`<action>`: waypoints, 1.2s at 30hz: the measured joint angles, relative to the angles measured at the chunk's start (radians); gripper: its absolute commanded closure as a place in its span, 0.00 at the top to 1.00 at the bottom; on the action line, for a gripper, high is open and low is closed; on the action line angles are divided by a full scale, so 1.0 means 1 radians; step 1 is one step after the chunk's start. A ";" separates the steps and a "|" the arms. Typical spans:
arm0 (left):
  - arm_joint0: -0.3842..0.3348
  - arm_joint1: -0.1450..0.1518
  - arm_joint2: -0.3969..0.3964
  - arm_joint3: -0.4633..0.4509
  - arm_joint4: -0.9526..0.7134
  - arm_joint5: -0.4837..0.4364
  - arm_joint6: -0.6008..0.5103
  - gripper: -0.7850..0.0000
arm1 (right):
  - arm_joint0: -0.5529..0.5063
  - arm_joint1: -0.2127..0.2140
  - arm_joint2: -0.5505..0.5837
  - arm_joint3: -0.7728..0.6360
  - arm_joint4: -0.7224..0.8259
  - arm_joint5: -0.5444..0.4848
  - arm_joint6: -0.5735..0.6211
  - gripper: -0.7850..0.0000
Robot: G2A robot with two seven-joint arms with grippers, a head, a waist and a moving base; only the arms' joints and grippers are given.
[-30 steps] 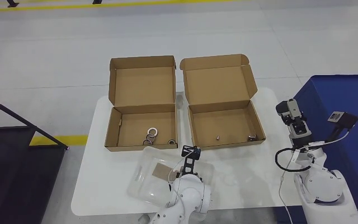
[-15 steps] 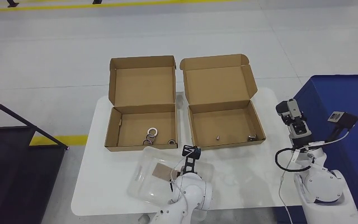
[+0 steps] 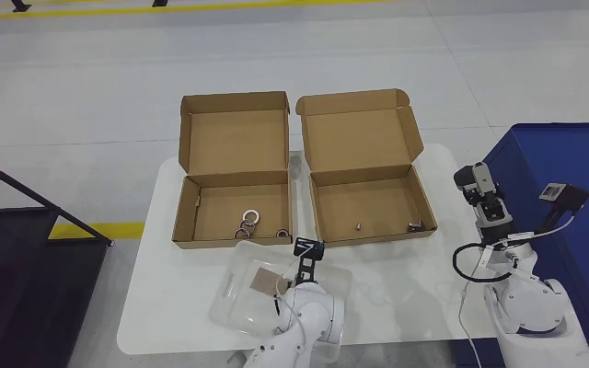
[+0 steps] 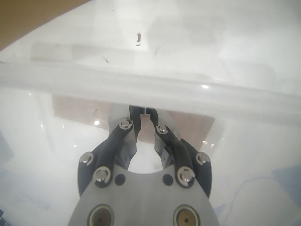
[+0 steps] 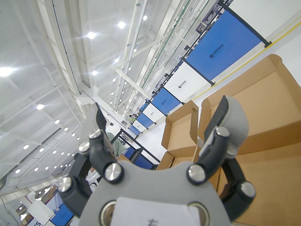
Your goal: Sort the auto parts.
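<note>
Metal part (image 4: 143, 110) pinched between left fingers (image 4: 133, 118) at clear bin (image 4: 70, 76) rim

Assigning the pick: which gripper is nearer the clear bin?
Left. Left gripper is over the clear bin, holding a small part; right gripper is far off, at the table edge.

the table (image 3: 166, 304) is white. the left box (image 3: 232, 141) and right box (image 3: 361, 136) on it are brown, with silver rings (image 3: 249, 219) in the left box. the tub (image 3: 235, 299) on the table is see-through. the left gripper (image 4: 144, 121) has black fingers (image 4: 133, 118) that pinch a small grey part (image 4: 143, 110).
</note>
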State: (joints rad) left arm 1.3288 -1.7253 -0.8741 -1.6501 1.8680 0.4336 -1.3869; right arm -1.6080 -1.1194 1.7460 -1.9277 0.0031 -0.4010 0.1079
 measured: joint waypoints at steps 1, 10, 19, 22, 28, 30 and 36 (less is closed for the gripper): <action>0.006 0.002 -0.004 -0.021 -0.003 0.002 0.002 0.00 | 0.000 0.000 0.000 0.000 0.000 0.000 0.000 1.00; 0.090 0.042 -0.043 -0.361 -0.342 0.030 0.033 0.00 | 0.000 0.000 0.000 0.000 0.000 0.000 0.000 1.00; 0.200 0.066 -0.185 -0.509 -0.775 -0.098 0.125 0.00 | 0.000 0.000 0.000 0.000 0.000 0.000 0.000 1.00; 0.198 0.066 -0.180 -0.509 -0.748 -0.096 0.124 0.00 | 0.000 0.000 0.000 0.000 0.000 0.000 0.000 1.00; 0.209 0.058 -0.206 -0.528 -0.852 -0.104 0.090 0.00 | 0.000 0.000 0.000 0.000 0.000 0.000 0.000 1.00; 0.196 0.055 -0.274 -0.530 -1.015 -0.118 0.046 0.00 | 0.000 0.000 0.000 0.000 0.000 0.000 0.000 1.00; 0.110 0.059 -0.485 -0.400 -1.829 -0.148 -0.127 0.00 | 0.000 0.000 0.000 0.000 0.000 0.000 0.000 1.00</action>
State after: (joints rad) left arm 1.4393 -1.6666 -1.3595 -2.0505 0.0387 0.2859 -1.5138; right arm -1.6080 -1.1194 1.7460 -1.9277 0.0031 -0.4010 0.1079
